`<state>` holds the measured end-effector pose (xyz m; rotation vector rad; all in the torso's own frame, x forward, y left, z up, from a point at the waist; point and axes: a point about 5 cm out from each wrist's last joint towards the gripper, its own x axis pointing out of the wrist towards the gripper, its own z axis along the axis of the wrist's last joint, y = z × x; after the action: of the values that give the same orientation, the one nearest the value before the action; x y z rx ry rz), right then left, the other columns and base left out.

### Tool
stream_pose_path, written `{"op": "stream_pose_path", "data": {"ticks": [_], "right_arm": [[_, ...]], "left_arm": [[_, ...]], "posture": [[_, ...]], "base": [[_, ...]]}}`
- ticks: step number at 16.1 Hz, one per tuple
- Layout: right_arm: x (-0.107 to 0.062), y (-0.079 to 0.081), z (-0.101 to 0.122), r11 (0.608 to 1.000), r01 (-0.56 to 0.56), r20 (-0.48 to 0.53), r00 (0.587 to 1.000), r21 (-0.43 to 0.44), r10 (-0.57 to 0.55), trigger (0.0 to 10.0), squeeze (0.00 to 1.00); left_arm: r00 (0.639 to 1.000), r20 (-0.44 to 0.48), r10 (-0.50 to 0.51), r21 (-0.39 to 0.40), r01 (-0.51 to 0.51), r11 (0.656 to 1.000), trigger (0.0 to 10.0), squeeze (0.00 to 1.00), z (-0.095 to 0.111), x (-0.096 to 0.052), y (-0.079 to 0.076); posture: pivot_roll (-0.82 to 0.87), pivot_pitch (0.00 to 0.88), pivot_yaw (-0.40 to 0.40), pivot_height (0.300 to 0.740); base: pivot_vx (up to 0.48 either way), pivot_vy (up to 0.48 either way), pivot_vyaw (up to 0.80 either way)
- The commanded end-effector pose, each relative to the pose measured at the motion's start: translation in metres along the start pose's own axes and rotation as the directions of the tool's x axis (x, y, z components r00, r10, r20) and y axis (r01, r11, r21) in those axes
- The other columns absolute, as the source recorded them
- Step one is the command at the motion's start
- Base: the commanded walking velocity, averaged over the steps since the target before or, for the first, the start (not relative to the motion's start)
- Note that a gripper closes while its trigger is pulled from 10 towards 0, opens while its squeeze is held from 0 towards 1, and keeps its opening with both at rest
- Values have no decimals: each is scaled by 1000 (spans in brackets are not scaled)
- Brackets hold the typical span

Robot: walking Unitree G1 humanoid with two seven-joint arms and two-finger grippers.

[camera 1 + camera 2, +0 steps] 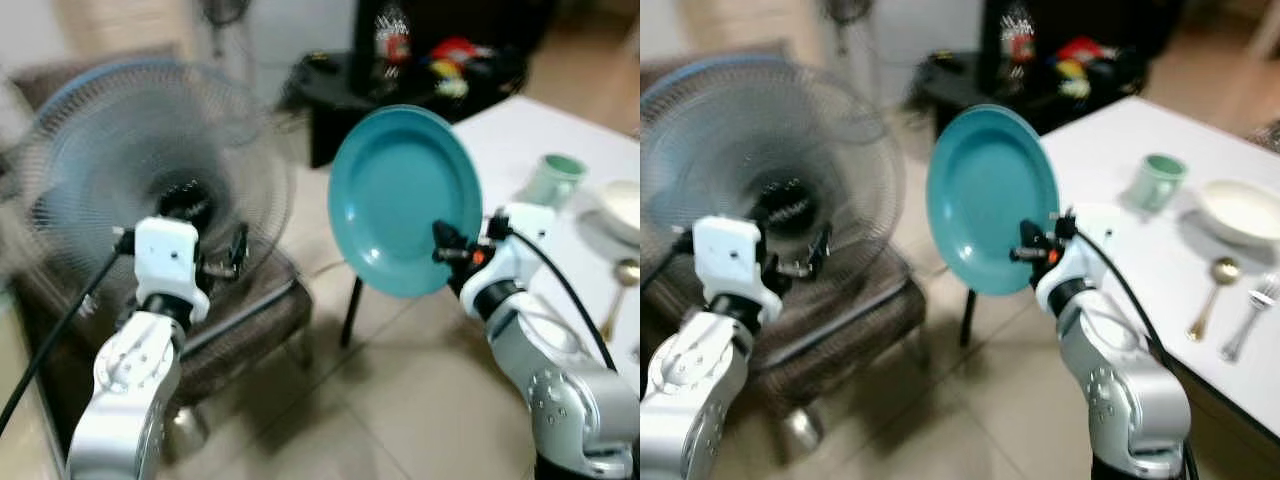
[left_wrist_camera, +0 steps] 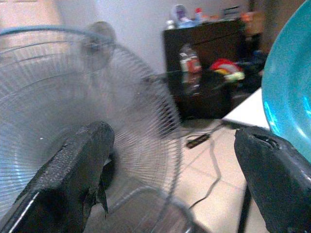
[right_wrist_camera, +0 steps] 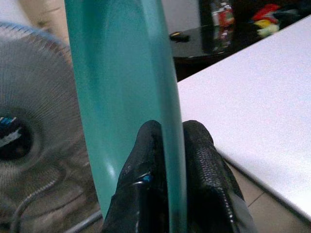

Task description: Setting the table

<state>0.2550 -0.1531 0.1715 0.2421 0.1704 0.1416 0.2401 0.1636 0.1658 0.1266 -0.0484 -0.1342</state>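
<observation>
A teal plate (image 1: pixel 405 200) stands on edge in the air, left of the white table (image 1: pixel 1150 260). My right gripper (image 3: pixel 170 145) is shut on the plate's lower rim, one finger on each face. On the table sit a pale green mug (image 1: pixel 1158 180), a white bowl (image 1: pixel 1243 212), a gold spoon (image 1: pixel 1212 292) and a fork (image 1: pixel 1250 315). My left gripper (image 2: pixel 170 170) is raised in front of a fan, open and holding nothing.
A large standing fan (image 1: pixel 140 190) fills the left, over a brown padded seat (image 1: pixel 240 320). A dark low cabinet (image 1: pixel 400 70) with bottles and toys stands at the back. Tiled floor lies between the seat and the table.
</observation>
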Motion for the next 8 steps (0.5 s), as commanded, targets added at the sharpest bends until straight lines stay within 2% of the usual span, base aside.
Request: {"op": "stream_pose_path", "data": {"ticks": [1, 2, 6, 8], "right_arm": [[-4, -10, 6, 999, 47, 22, 999, 11, -47, 10000, 0], [-5, -10, 5, 999, 47, 16, 999, 19, -48, 10000, 0], [-35, -10, -15, 994, 44, -70, 997, 104, -37, 10000, 0], [-36, -8, -17, 992, 46, -80, 996, 116, -36, 10000, 0]], "left_arm": [[998, 22, -50, -12, 51, 999, 10000, 0, 5, 3, -9], [998, 23, -53, -11, 54, 999, 10000, 0, 5, 3, -8], [997, 17, -73, -10, 73, 997, 10000, 0, 3, 2, -6], [997, 13, -81, -12, 81, 997, 10000, 0, 2, 2, -6]], "posture": [[-6, 0, 22, 740], [-6, 0, 27, 740], [-7, 0, 29, 740], [-16, 0, 40, 740]], "base": [[428, 0, -800], [428, 0, -800], [442, 0, -800], [444, 0, -800]]}}
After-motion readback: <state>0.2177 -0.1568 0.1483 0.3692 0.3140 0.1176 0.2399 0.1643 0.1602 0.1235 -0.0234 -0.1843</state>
